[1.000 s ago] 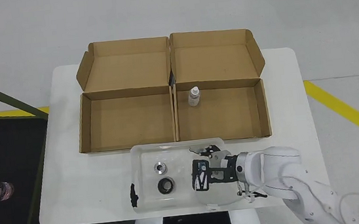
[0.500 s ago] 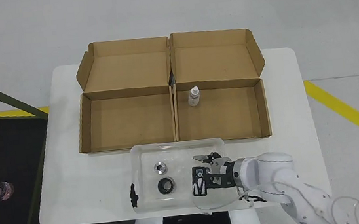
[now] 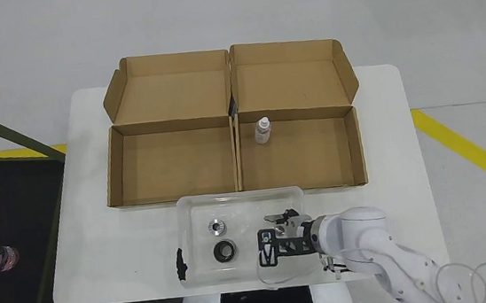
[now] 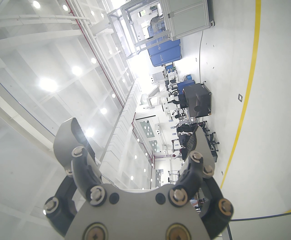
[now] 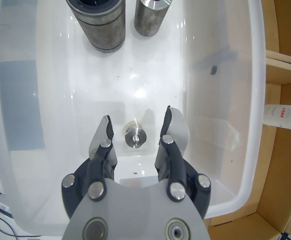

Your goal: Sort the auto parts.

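A clear plastic bin [image 3: 187,213] stands at the table's front edge. In it stand a dark linear bearing [image 3: 227,250] [image 5: 100,25] and a smaller metal cylinder [image 3: 219,226] [image 5: 151,16]. My right gripper [image 3: 264,248] [image 5: 137,121] is down inside the bin, open, its fingers on either side of a small silver threaded fitting [image 5: 135,136] that lies on the bin floor, with a gap on each side. My left gripper [image 4: 135,131] is open and holds nothing, pointing out across the hall, a little above level.
Two open cardboard boxes [image 3: 173,163] [image 3: 301,154] stand side by side behind the bin. A small white bottle [image 3: 262,130] [image 5: 278,116] stands in the right one. The bin wall [image 5: 257,91] runs close beside my right gripper.
My right gripper has slid a little to the left and toward the table's front inside the bin. The parts have not moved.
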Controlling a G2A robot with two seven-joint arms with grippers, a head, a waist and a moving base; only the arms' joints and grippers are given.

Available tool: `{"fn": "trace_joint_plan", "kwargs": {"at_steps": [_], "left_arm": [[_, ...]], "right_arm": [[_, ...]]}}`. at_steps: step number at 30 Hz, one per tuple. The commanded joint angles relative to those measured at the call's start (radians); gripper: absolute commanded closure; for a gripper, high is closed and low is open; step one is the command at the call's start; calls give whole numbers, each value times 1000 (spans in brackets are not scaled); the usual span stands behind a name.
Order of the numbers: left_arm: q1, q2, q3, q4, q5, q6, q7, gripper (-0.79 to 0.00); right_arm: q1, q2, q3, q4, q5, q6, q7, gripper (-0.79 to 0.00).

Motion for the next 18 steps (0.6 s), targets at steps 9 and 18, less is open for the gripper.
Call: {"fn": "trace_joint_plan", "kwargs": {"at_steps": [9, 18], "left_arm": [[0, 0, 0, 0, 0, 0, 0, -785], [0, 0, 0, 0, 0, 0, 0, -785]], "right_arm": [[24, -3, -30, 15, -20, 2, 23, -329], [35, -2, -44, 12, -12, -6, 35, 0]]}}
